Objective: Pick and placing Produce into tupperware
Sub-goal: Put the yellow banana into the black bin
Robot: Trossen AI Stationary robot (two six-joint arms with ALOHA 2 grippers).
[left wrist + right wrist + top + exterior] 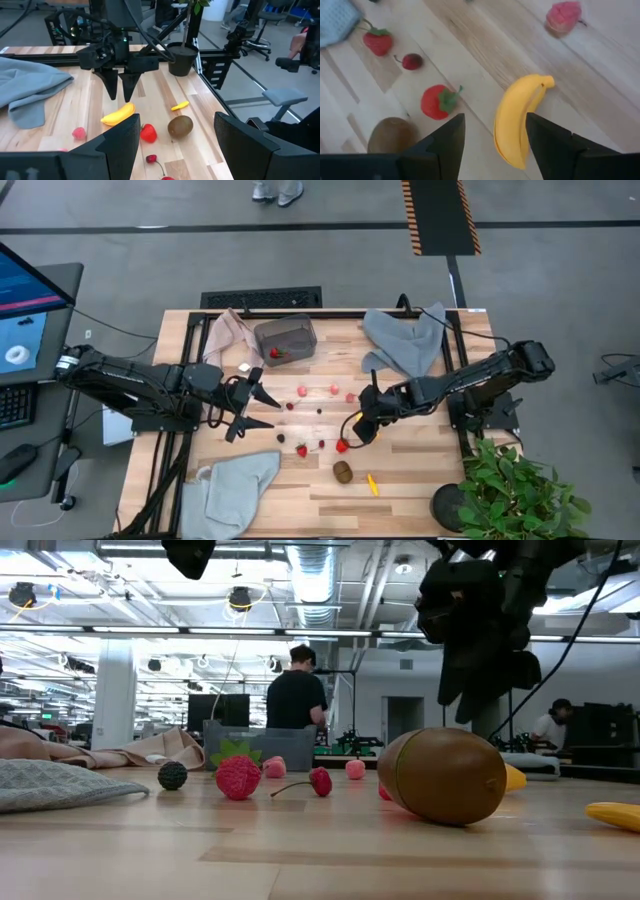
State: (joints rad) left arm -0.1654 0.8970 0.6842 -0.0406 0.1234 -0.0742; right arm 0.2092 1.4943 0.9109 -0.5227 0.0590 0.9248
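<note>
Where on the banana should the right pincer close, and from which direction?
Across the banana's thick middle, straight down from above: it lies flat on the table, and its sides are bare there. The right pincer is open above it, one finger each side. This is a judgement.

Three cloths (409, 338) on the table, one tupperware (285, 340), one banana (517, 117), one kiwi (343, 471), one potted plant (510, 490), two arms.
</note>
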